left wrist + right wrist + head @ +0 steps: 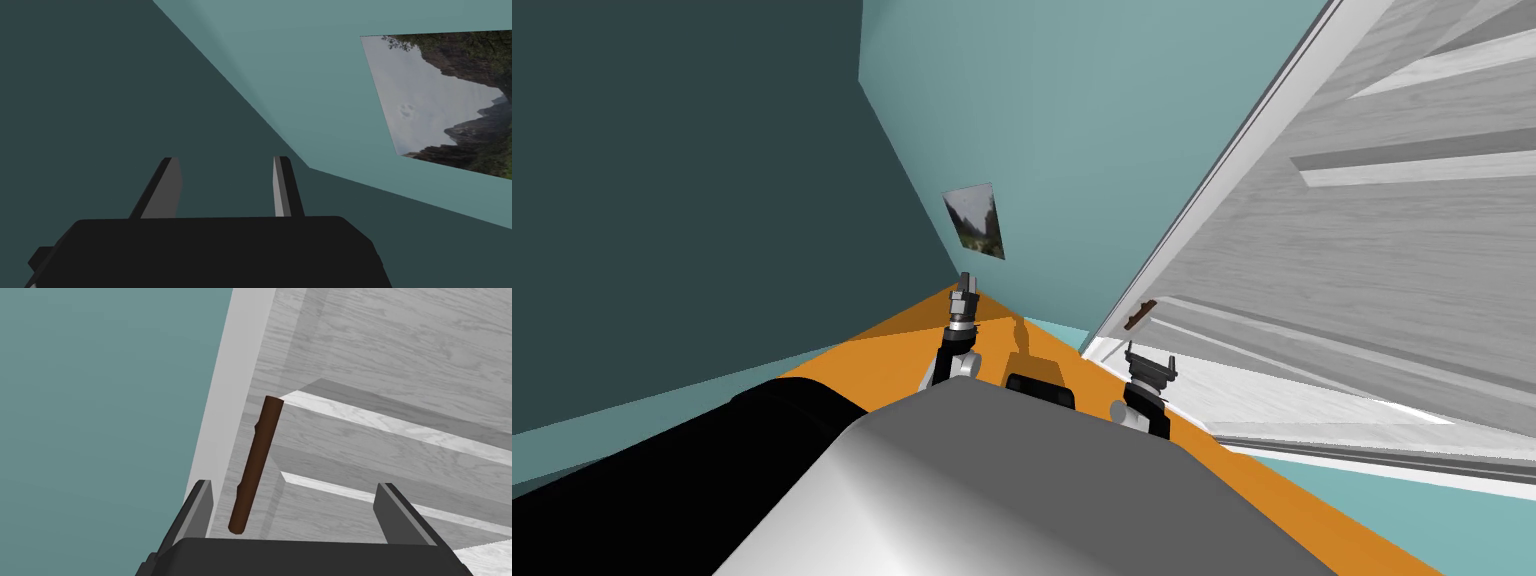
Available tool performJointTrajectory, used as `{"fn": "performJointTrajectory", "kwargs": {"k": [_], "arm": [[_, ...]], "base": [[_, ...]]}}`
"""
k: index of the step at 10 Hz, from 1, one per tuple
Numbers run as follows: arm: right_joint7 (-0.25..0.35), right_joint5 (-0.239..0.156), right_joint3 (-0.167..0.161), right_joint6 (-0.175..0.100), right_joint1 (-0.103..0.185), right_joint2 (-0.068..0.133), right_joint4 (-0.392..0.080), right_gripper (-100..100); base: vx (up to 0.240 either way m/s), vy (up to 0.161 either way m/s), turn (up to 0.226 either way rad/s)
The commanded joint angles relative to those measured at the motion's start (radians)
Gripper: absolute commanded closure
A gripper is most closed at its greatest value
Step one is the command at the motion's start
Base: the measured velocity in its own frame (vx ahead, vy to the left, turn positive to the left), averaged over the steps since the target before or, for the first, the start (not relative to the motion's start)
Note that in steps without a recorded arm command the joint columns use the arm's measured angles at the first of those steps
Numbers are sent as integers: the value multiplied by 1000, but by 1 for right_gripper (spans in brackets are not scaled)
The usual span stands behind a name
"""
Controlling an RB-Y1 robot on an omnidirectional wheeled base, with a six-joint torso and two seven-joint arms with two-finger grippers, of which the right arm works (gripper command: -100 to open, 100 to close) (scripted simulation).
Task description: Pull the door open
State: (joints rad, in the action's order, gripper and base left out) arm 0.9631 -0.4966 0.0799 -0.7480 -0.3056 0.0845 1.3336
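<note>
- Teal wall [1072, 150]: occupies the upper middle of the head view and meets a darker wall [662, 200] that covers the left side of the frame.
- Door [1392, 250]: grey, wood-grained and panelled, it covers the right side of the head view from the top right corner to the lower right. A pale frame strip [1212, 190] separates it from the teal wall. Whether it is closed or ajar cannot be determined.
- Floor [912, 340]: an orange wedge at the centre of the head view, between the walls and the door.
- Right hand [294, 485]: fingers spread wide and pinching nothing, pointed at the door face near its frame-side edge.
- Left hand [964, 282]: at the centre of the head view, left of the right hand and well apart from the door. Its fingers are parted with nothing between them.
- Door handle [255, 463]: a dark brown bar mounted near the door's frame-side edge. In the right wrist view it lies between the right hand's fingers, nearer the frame-side finger, and touches neither.
</note>
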Motion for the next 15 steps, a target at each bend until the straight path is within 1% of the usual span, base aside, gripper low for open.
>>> {"fn": "performJointTrajectory", "kwargs": {"k": [1,5,6,7,8,13,14,15], "arm": [[29,-14,1,-5,4,-4,-28,-100],[93,-45,2,-23,18,-10,-102,-100],[123,-59,3,-32,24,-14,-138,-100],[136,-66,3,-36,27,-16,-153,-100],[160,-77,4,-43,32,-19,-181,-100],[238,-114,6,-65,48,-34,-271,-100],[229,-109,4,-64,45,-33,-263,-100],[265,-113,5,-73,42,-4,-285,-100]], "base": [[62,-100,114],[56,-75,123],[52,-96,200],[59,-113,146],[83,-113,137],[49,-98,121],[21,-37,22],[110,-9,11]]}}
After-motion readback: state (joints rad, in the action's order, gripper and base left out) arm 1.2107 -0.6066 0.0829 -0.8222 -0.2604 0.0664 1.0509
